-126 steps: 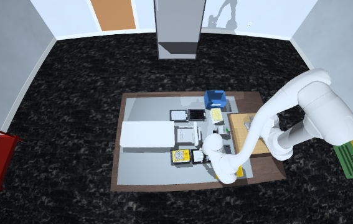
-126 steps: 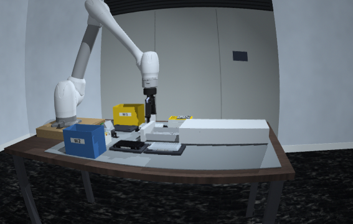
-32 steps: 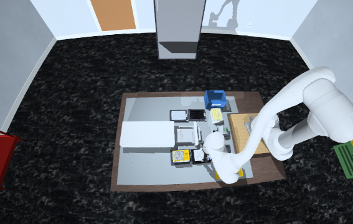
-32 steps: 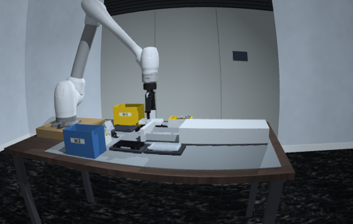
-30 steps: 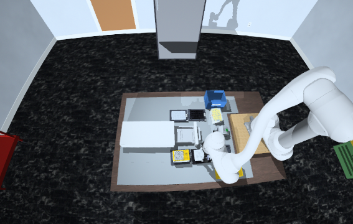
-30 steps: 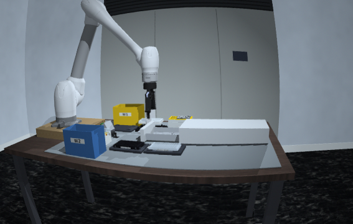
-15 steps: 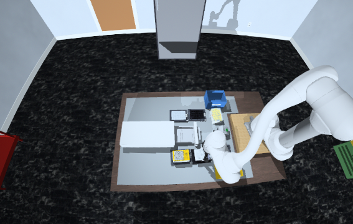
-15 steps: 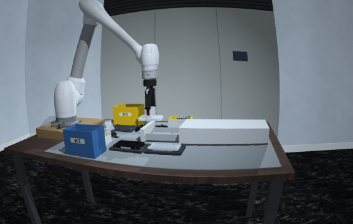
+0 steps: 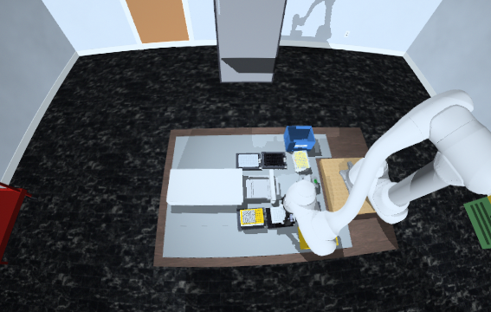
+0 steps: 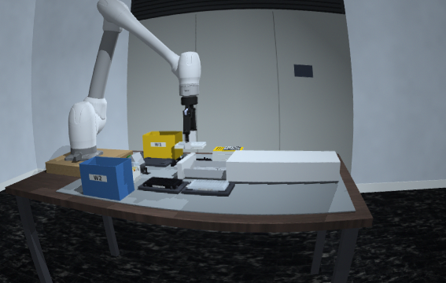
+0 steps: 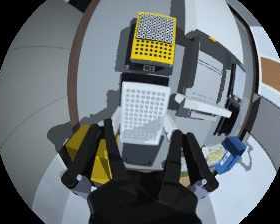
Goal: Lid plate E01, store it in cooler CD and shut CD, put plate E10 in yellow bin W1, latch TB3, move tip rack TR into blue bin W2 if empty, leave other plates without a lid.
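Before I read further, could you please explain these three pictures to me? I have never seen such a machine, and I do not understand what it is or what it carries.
This is one long white jointed robot arm fixed at one end of a brown wooden bench. One picture looks down from the ceiling, one looks from the side, and the round one comes from a camera on the wrist, just behind the black two-fingered hand.

On the bench lie a grey mat, a long white box with its drawer open, a yellow bin marked W1, a blue bin marked W2, and several flat dark trays.

The hand is closed on a flat white rectangular plate with a grid of small wells. In the side view the plate hangs level in the air beside the yellow bin.
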Controlling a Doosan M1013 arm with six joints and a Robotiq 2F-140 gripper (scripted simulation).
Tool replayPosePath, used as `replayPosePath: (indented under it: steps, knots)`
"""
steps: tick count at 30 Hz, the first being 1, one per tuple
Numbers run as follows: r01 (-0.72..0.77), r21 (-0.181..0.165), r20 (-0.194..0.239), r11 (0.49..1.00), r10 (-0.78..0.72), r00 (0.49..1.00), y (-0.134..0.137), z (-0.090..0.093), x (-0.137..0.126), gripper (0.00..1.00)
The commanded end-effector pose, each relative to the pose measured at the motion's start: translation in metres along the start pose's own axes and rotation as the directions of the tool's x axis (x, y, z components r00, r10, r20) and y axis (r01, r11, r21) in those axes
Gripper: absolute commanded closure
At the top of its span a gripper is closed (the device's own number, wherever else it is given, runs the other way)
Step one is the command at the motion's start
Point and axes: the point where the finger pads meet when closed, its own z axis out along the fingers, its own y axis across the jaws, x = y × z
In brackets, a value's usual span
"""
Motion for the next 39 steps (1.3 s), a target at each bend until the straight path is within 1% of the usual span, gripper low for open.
replayPosePath:
  steps: [1,5,20,22,37,39]
  knots:
    - [0.0,0.0,0.0,1.0,0.0,1.0,0.0,-0.004,0.0,1.0]
    - [0.0,0.0,0.0,1.0,0.0,1.0,0.0,-0.006,0.0,1.0]
    - [0.0,0.0,0.0,1.0,0.0,1.0,0.0,-0.026,0.0,1.0]
    - [0.0,0.0,0.0,1.0,0.0,1.0,0.0,-0.026,0.0,1.0]
    - [0.0,0.0,0.0,1.0,0.0,1.0,0.0,-0.046,0.0,1.0]
    - [0.0,0.0,0.0,1.0,0.0,1.0,0.0,-0.046,0.0,1.0]
